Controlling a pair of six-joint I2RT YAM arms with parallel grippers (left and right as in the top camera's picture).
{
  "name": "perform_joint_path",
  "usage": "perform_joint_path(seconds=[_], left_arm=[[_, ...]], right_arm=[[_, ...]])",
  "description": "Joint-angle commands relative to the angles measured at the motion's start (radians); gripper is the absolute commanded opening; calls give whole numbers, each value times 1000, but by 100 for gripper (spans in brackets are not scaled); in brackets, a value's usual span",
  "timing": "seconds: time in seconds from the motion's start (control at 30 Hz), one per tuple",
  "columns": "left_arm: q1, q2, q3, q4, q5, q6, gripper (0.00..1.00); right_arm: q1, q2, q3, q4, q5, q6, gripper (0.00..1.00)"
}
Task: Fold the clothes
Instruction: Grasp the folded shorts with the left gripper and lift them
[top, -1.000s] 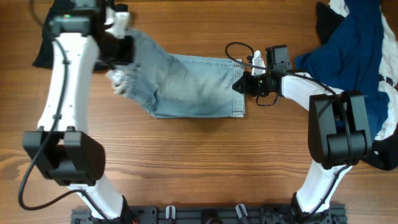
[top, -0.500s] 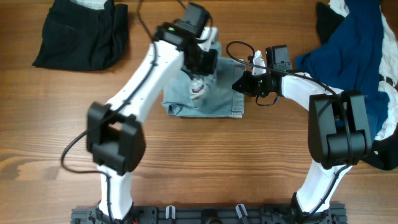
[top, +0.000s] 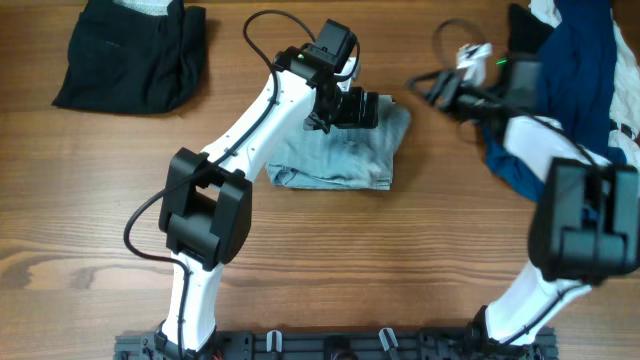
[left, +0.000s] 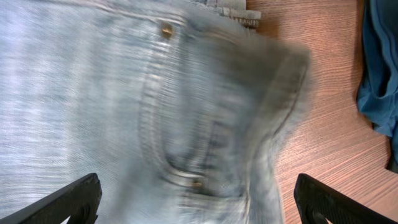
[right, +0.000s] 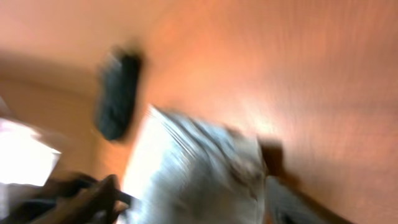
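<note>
Wood tabletop (top: 380, 260), overhead view. Denim shorts (top: 335, 165) lie doubled over directly beneath L gripper (top: 365, 110), its fingers spread wide and gripping nothing. R gripper (top: 440, 90), blurred, appears spread and empty. Navy shirt (top: 575, 80) sits heaped just to the right of it, unfolded. Black piece (top: 130, 60), well away from both, is folded. Task approx. midway.

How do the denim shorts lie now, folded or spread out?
Folded. In the overhead view the denim shorts form a compact bundle, one layer lying over another.

Bare table (top: 432, 150) lies open between denim shorts (top: 340, 165) and navy shirt (top: 575, 60).
</note>
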Motion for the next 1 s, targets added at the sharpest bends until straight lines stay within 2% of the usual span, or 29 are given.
perform_joint_path(seconds=[0.0,0.07,0.13,0.3,0.33,0.37,0.5,0.67,0.97], left_arm=[[0,3,23,3,-9,-5,100],[2,3,23,3,-18,25,100],[1,2,23,-2,-14,111,100],[-61,2,23,-132,-33,549,100],[-82,2,23,-142,-73,578,100],[-129,2,23,-141,-177,604,100],[-243,2,23,-135,-369,627,100],[-308,2,23,-167,-375,624,100],[-292,7,-63,-30,-378,681,100]], right_arm=[[-116,-106,23,94,-198,159,86],[-149,-113,23,89,-222,155,87],[-156,-113,22,66,-227,135,87],[-158,-113,22,-27,-127,21,96],[-159,-113,22,-71,-77,-14,99],[-159,-113,22,-139,-5,-63,100],[-159,-113,23,-321,245,-175,100],[-162,-113,53,-450,473,-212,100],[-162,-113,55,-465,489,-237,100]])
